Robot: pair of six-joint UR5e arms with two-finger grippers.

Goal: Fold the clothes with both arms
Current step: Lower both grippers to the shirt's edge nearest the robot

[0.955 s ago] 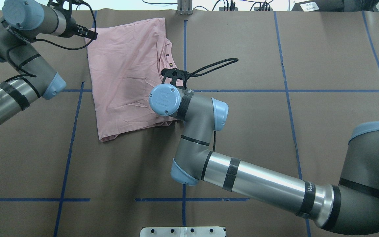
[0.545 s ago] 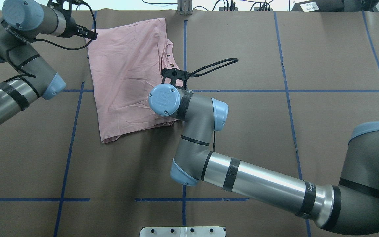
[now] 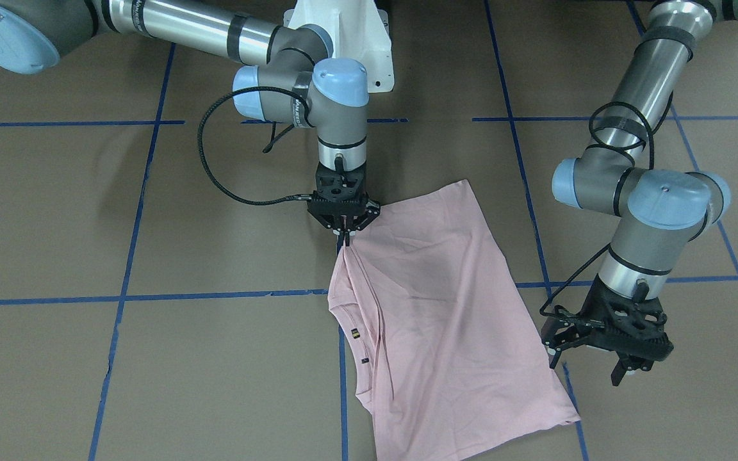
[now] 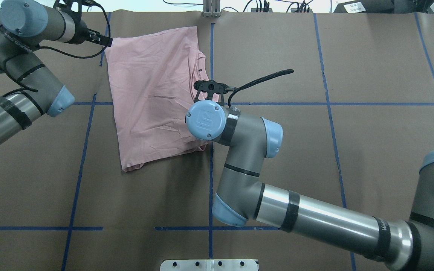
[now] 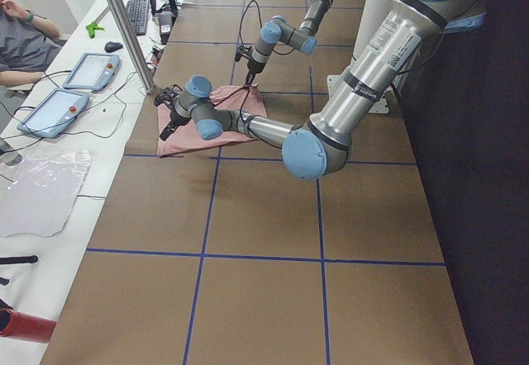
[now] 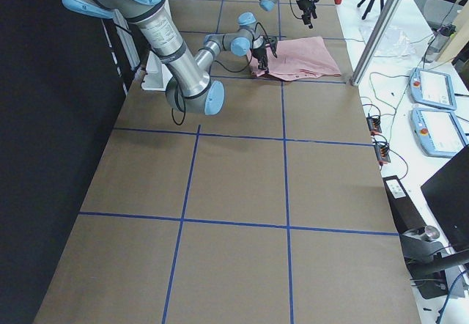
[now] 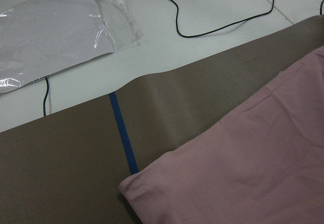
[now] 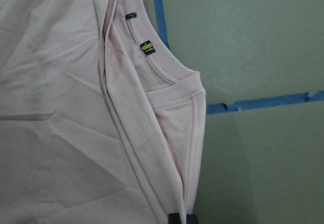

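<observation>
Folded pink T-shirt [image 3: 446, 320] lay on the table [image 3: 151, 224], far side from the robot. Right gripper [image 3: 344, 242] was pinched tight on its sleeve-side edge. Left gripper [image 3: 590, 366] had fingers apart, just beside the opposite edge, empty. Risk: a one-sided pull could drag the fold askew.

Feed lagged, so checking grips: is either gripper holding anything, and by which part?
The right gripper is shut on the pink T-shirt, pinching its folded edge near the collar. The left gripper is open beside the shirt, holding nothing.
</observation>
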